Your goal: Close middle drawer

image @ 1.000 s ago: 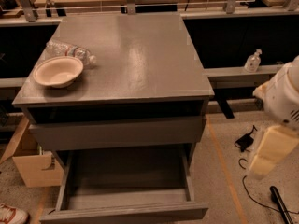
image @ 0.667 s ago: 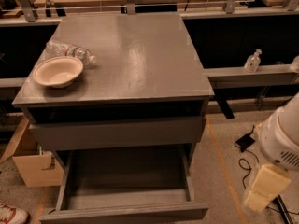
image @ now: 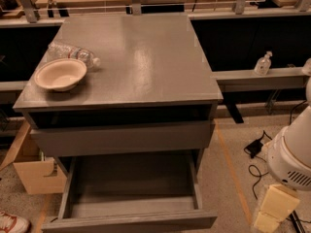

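The middle drawer [image: 131, 191] is pulled far out of the grey cabinet [image: 136, 57], low in the camera view. Its grey inside is bare and its flat front panel [image: 129, 221] lies near the bottom edge. Above it sits another grey drawer front [image: 121, 138], nearly flush under a dark gap below the top. My white arm [image: 291, 159] stands right of the cabinet. Its cream end, the gripper [image: 272, 211], hangs at the bottom right corner, to the right of the open drawer's front and apart from it.
A beige bowl [image: 60, 74] and a lying plastic bottle [image: 72, 52] sit on the cabinet top's left side. A cardboard box [image: 34, 174] stands on the floor at left. Black cables [image: 255, 149] lie on the floor at right. A sanitiser bottle [image: 263, 63] stands on a ledge.
My arm has dropped lower and its cream end has moved down to the bottom right corner. The open drawer has not moved.
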### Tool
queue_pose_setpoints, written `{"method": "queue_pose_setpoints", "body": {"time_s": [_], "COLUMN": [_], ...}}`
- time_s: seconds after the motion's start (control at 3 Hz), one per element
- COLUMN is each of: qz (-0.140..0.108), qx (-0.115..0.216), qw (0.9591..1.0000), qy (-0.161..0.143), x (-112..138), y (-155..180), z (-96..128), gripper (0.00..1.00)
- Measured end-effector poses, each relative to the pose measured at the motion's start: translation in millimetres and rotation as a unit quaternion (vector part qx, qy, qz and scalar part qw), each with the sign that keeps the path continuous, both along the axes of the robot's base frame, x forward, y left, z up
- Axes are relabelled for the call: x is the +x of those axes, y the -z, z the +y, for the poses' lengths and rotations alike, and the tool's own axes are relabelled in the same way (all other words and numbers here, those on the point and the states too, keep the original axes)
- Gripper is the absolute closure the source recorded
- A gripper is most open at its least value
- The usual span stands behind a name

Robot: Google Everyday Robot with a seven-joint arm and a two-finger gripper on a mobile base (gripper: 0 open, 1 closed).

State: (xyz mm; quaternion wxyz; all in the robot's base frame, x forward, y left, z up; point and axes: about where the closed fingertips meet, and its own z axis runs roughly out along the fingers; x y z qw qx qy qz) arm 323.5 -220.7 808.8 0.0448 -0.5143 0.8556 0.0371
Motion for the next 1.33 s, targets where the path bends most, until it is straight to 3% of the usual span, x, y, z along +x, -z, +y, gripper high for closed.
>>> {"method": "queue_pose_setpoints", "body": {"time_s": [0.33, 0.67, 1.33], "qz": [0.025, 0.075, 0.148], "qx": [0.017, 0.032, 0.034], "qw": [0.9995, 0.9966, 0.9880], "qy": [0.001, 0.007, 0.028], "x": [-10.7, -31.8, -63.0], "y": [30.7, 92.7, 192.7], "z": [10.7, 32.2, 64.8], "gripper": [0.00, 0.00, 0.00]}}
